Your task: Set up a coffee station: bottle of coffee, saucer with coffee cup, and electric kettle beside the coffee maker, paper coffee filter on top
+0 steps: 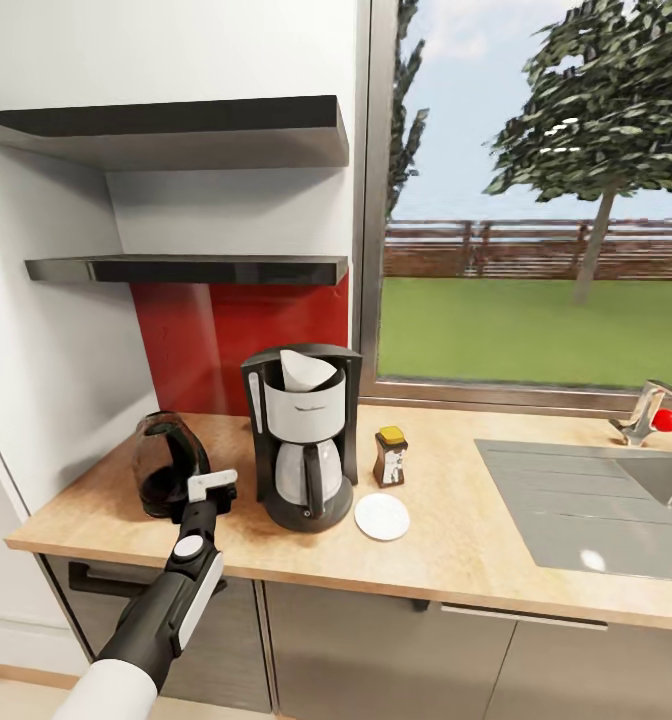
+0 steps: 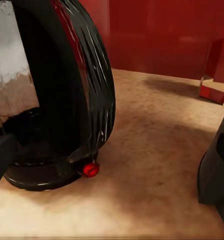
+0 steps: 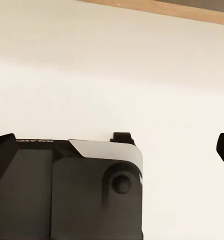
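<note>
The black coffee maker (image 1: 304, 440) stands on the wooden countertop (image 1: 456, 560), and a white paper filter (image 1: 306, 372) sits in its top. Just right of it are the yellow-capped bottle of coffee (image 1: 390, 457) and a white saucer (image 1: 382, 516) with nothing on it. The glossy black electric kettle (image 1: 166, 465) stands left of the maker. My left gripper (image 1: 212, 488) is open right beside the kettle (image 2: 67, 100), whose red switch (image 2: 90, 169) faces it, and nothing sits between its fingers (image 2: 1, 157). My right gripper (image 3: 114, 142) is open over pale floor.
Two dark shelves (image 1: 196, 268) hang above a red backsplash (image 1: 226, 340). A steel sink (image 1: 596, 500) with a faucet (image 1: 651, 410) takes up the counter's right side under the window. Drawer fronts (image 1: 376, 640) run below the counter. Part of my own dark body (image 3: 92, 195) lies under the right gripper.
</note>
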